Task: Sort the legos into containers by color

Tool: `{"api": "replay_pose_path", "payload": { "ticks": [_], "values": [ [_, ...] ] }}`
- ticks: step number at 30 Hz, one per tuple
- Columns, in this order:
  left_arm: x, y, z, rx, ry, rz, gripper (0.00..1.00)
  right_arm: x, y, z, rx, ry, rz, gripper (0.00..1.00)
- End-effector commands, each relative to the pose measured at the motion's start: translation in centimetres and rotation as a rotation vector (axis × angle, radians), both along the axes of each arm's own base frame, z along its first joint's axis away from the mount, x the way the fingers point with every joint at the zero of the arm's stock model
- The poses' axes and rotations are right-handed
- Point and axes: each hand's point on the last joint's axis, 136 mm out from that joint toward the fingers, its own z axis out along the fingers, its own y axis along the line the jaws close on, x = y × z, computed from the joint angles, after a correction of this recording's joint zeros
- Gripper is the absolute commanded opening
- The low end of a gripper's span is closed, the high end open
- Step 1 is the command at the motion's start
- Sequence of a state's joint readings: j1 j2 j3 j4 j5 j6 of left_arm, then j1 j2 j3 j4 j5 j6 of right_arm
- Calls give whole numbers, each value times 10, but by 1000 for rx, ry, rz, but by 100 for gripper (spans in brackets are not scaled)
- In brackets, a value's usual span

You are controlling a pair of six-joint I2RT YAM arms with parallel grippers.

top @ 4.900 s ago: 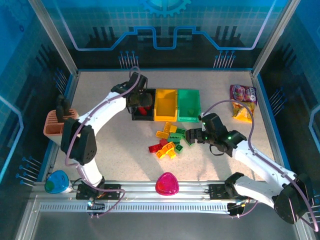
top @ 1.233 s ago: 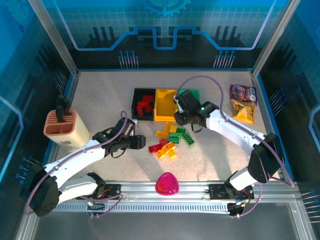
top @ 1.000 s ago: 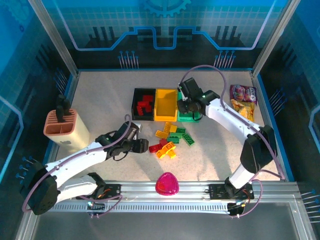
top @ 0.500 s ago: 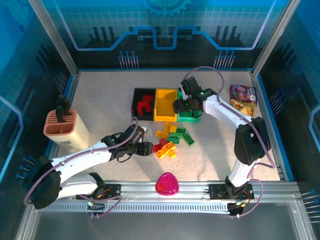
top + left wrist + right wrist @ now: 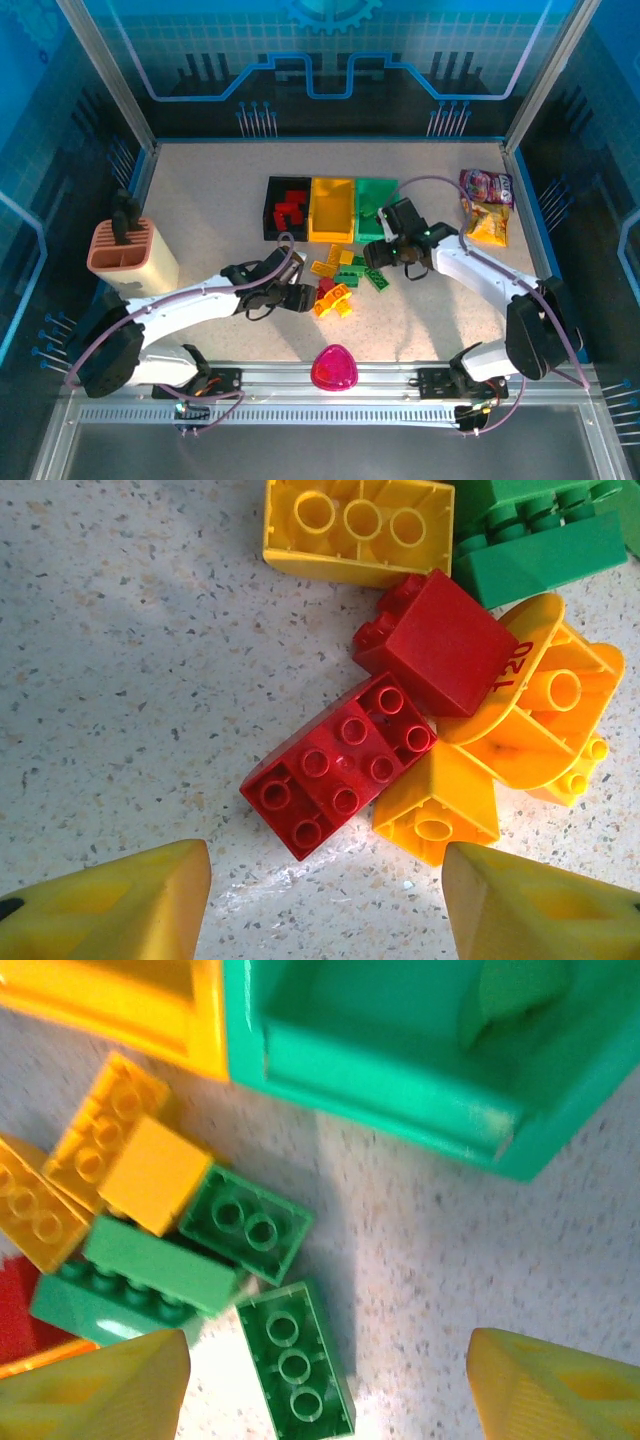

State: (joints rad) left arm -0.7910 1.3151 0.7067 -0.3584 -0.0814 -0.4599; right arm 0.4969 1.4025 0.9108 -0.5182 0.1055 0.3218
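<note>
The table carries the black bin, yellow bin and green bin side by side, mid-table toward its far edge. The left gripper has its jaws spread and empty. The right gripper is likewise spread, pinching nothing. The loose legos lie just nearside of the bins. A red brick lies just ahead of the left jaws' gap. A long green brick lies between the right tips.
</note>
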Motion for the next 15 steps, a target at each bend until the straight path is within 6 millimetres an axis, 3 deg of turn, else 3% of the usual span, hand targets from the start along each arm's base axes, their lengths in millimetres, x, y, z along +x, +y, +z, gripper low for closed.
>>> {"api": "replay_pose_path", "payload": {
  "ticks": [1, 6, 15],
  "values": [
    [1, -6, 1, 29, 3, -41, 64, -18, 1, -9, 41, 20, -10, 73],
    [4, -8, -9, 83, 22, -61, 66, -32, -4, -19, 48, 30, -20, 74],
    [14, -5, -27, 178, 56, -44, 65, -36, -6, -22, 46, 34, -24, 74]
  ]
}}
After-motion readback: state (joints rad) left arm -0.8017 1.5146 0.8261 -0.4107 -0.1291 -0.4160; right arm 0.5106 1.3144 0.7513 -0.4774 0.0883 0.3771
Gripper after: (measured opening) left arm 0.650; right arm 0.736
